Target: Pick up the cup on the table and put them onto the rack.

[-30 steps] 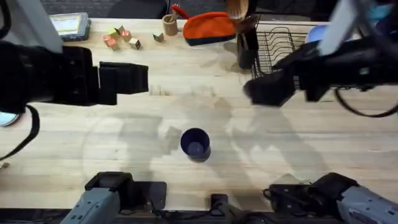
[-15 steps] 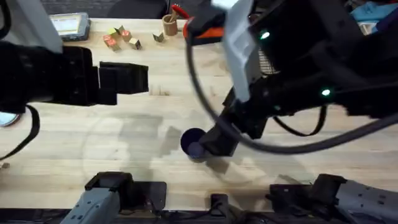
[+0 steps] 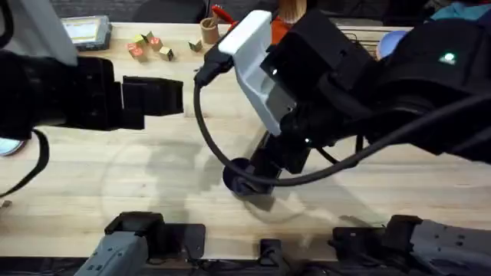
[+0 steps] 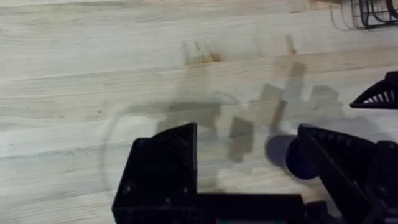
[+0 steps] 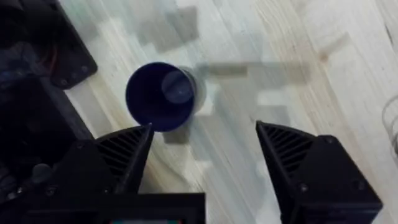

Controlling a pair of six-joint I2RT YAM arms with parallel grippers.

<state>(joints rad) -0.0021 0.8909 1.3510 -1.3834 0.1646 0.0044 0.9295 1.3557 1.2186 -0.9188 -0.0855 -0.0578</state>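
The dark navy cup [image 3: 235, 176] stands upright on the light wooden table [image 3: 153, 169], near the front middle, partly under my right arm. In the right wrist view the cup [image 5: 160, 94] sits ahead of my open right gripper [image 5: 205, 134], toward the left side of the gap and untouched. From overhead the right gripper [image 3: 261, 178] hangs low beside the cup. My left gripper [image 3: 157, 98] is held high over the left of the table, open and empty [image 4: 245, 140], with the cup [image 4: 285, 155] off to its right. The black wire rack [image 4: 376, 11] shows at the far right.
Small wooden blocks [image 3: 149, 46], a tan wooden cup [image 3: 209, 31] and a flat tablet-like thing [image 3: 86, 31] lie along the back edge. An orange pouch [image 3: 281, 26] shows behind the right arm. Bare tabletop lies left of the cup.
My right arm has swung from near the rack across to the front middle and come down beside the cup. The left arm and the cup have not moved.
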